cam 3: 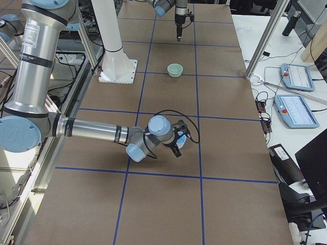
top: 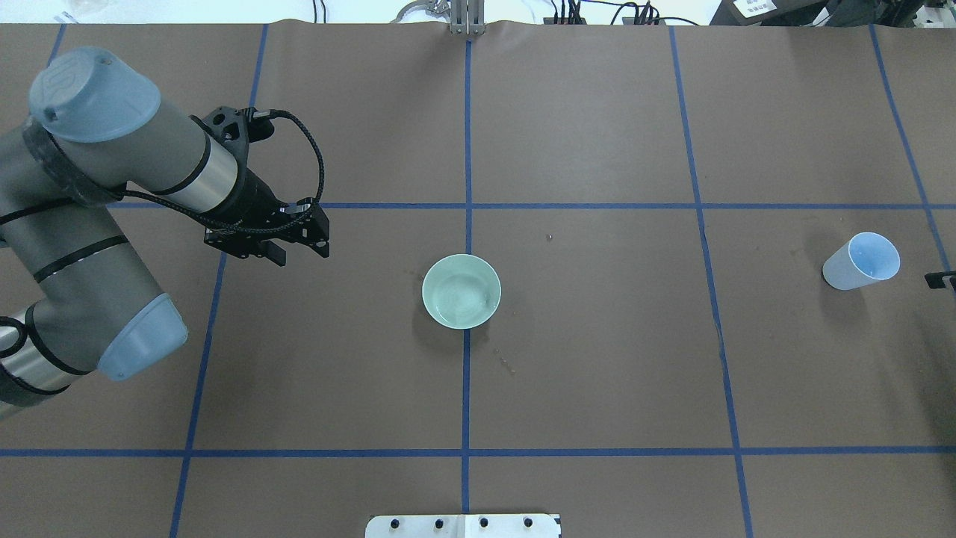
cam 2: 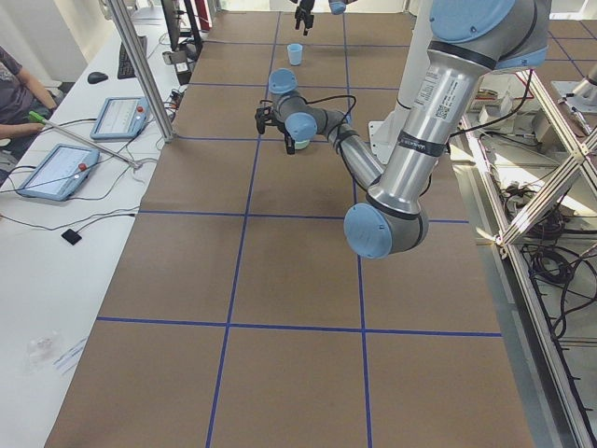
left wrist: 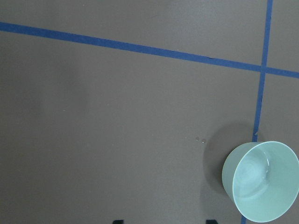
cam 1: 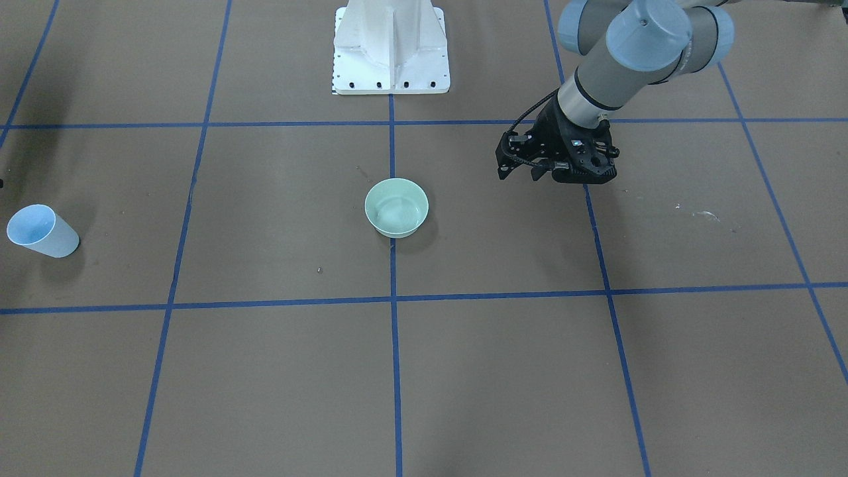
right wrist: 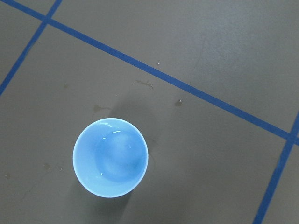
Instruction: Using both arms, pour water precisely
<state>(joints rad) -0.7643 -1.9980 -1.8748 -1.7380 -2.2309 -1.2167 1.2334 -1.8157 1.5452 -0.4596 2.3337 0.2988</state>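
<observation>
A pale green bowl (cam 1: 396, 207) stands at the table's middle, on a blue tape line; it also shows in the overhead view (top: 461, 291) and the left wrist view (left wrist: 261, 181). Faint ripples and glints inside it look like water. A light blue cup (top: 860, 261) stands upright far to my right, and the right wrist view (right wrist: 110, 157) looks straight down into it. My left gripper (top: 299, 250) hangs open and empty above the table, left of the bowl. My right gripper (cam 3: 177, 145) is close above the cup; it is open.
The table is brown paper with a blue tape grid. The white pedestal base (cam 1: 391, 50) is bolted at the robot's edge. Small wet spots (top: 508, 364) lie near the bowl. Operator desks with tablets (cam 3: 295, 76) line the far side.
</observation>
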